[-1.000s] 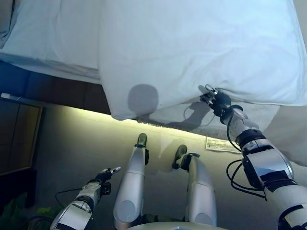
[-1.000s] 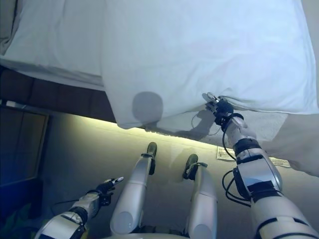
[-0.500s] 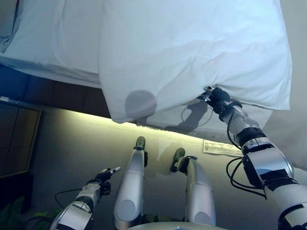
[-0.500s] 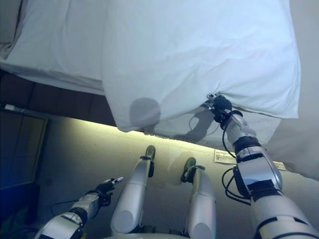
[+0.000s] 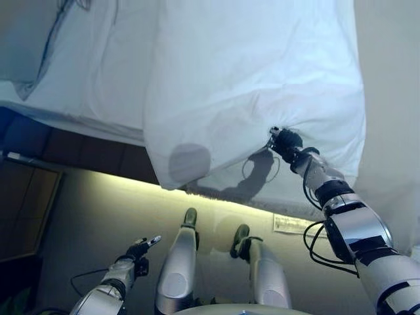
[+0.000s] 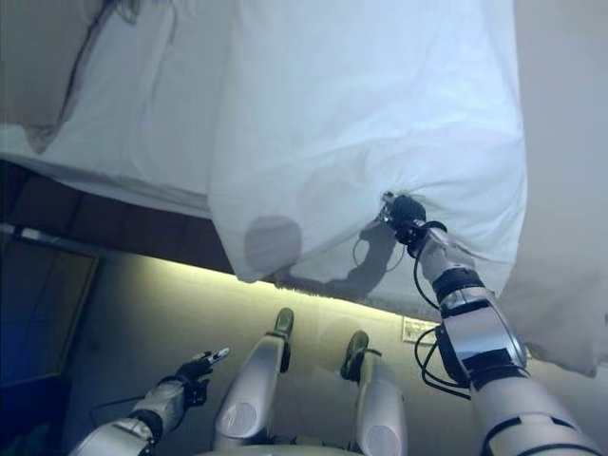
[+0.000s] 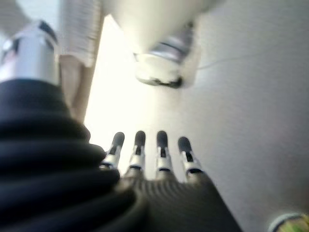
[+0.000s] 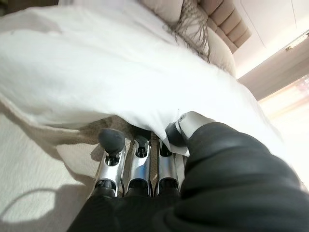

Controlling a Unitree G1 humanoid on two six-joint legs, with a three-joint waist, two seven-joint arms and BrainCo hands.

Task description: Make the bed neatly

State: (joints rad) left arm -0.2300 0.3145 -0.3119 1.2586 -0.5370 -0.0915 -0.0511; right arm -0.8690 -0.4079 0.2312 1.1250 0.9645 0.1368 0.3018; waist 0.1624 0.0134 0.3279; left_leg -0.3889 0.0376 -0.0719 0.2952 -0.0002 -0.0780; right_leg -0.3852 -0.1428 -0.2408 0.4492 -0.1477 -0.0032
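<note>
A white duvet (image 5: 249, 72) lies across the bed, its near edge hanging over the side. My right hand (image 5: 287, 142) is shut on that edge, and the cloth bunches in creases around the grip. The right wrist view shows the fingers (image 8: 140, 169) curled under the duvet (image 8: 96, 72) with the thumb pressed against it. A white sheet (image 5: 98, 72) covers the mattress to the left of the duvet. My left hand (image 5: 139, 250) hangs low by the floor, away from the bed, its fingers (image 7: 159, 150) straight and holding nothing.
A beige pillow (image 5: 26, 46) lies at the bed's far left. A fringed cushion (image 8: 169, 7) and a padded headboard (image 8: 227, 21) show past the duvet. The dark bed base (image 5: 65, 147) runs above a lit strip of floor (image 5: 216, 203) with a paper label (image 5: 292, 224).
The whole view has shifted. My right hand has carried the duvet's edge up and towards the bed, and the cloth now gathers more tightly round it. The left hand stays low.
</note>
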